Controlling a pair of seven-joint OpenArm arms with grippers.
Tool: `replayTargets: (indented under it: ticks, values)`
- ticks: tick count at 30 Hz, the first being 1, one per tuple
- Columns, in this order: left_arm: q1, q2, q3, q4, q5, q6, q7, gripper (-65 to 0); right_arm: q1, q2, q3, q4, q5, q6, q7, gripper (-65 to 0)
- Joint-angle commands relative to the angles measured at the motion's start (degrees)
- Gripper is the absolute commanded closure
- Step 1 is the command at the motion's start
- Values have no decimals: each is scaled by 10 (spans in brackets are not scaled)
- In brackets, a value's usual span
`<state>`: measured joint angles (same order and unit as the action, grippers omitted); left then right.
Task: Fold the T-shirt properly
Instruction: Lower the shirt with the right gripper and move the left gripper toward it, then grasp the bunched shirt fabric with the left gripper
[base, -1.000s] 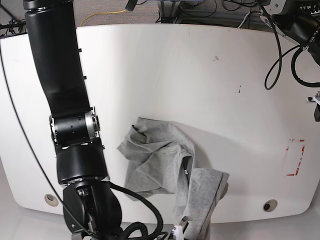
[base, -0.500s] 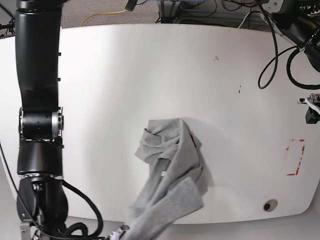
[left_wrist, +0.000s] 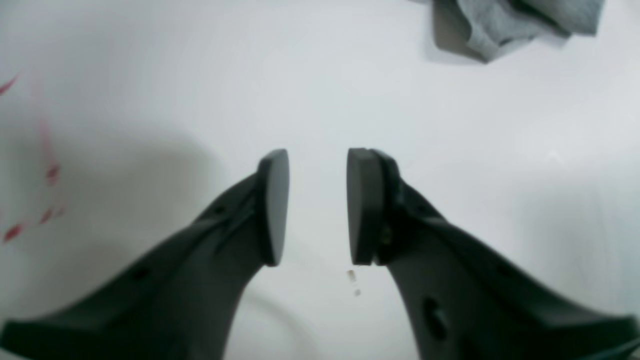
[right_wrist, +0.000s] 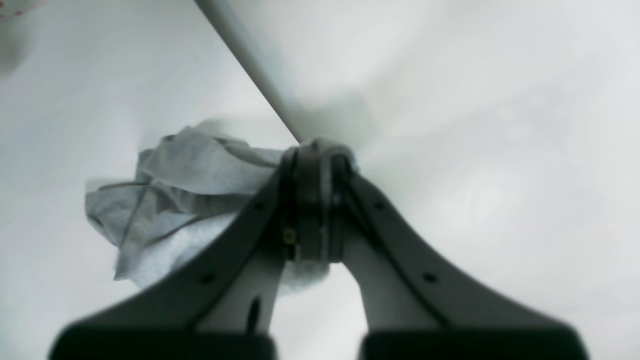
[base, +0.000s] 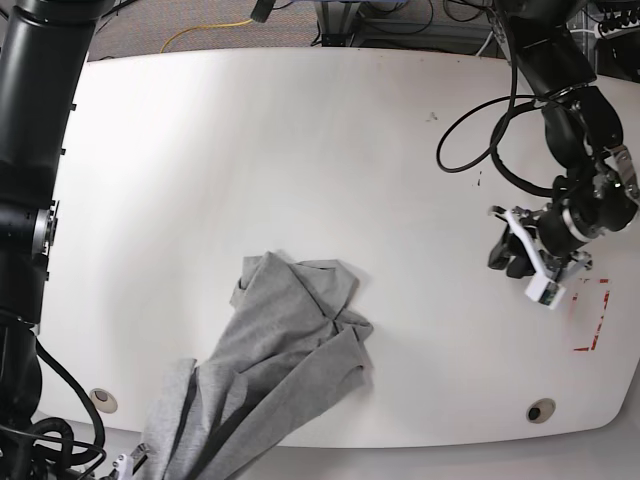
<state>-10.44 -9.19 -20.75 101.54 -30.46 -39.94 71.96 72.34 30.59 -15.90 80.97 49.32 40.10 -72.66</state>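
The jaws of the right gripper (right_wrist: 312, 200) are squeezed tight on a bunch of the grey T-shirt (base: 275, 370). The jaws of the left gripper (left_wrist: 317, 205) stand a little way apart with nothing between them. That gripper hangs over the bare white table (base: 300, 150), near some red marks (base: 592, 315). The T-shirt lies crumpled near the front edge of the table, and one part is held up in the air by the right gripper.
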Motion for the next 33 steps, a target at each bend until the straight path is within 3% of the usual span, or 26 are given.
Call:
replayTargets:
  ticks: [1, 4, 8, 12, 19, 33]
  values:
    - [-9, 12, 28, 8, 18, -1, -28, -251, 25, 15, 19, 23, 4, -1, 18, 0]
    - [-10, 46, 63, -9, 38, -1, -49, -322, 25, 29, 54, 43, 4, -1, 18, 0]
    - [-30, 64, 109, -65, 43, -1, -88, -375, 5, 30, 65, 47, 4, -1, 18, 0]
    - [-53, 71, 155, -134, 42, -1, -113, -375, -14, 31, 67, 47, 1, -1, 18, 0]
    - [-89, 125, 180, -236, 43, -1, -172, -375, -35, 45, 68, 46, 0, -1, 18, 0]
    - [-166, 179, 292, -467, 40, -1, -328, -376, -41, 44, 67, 44, 0, -1, 21, 0]
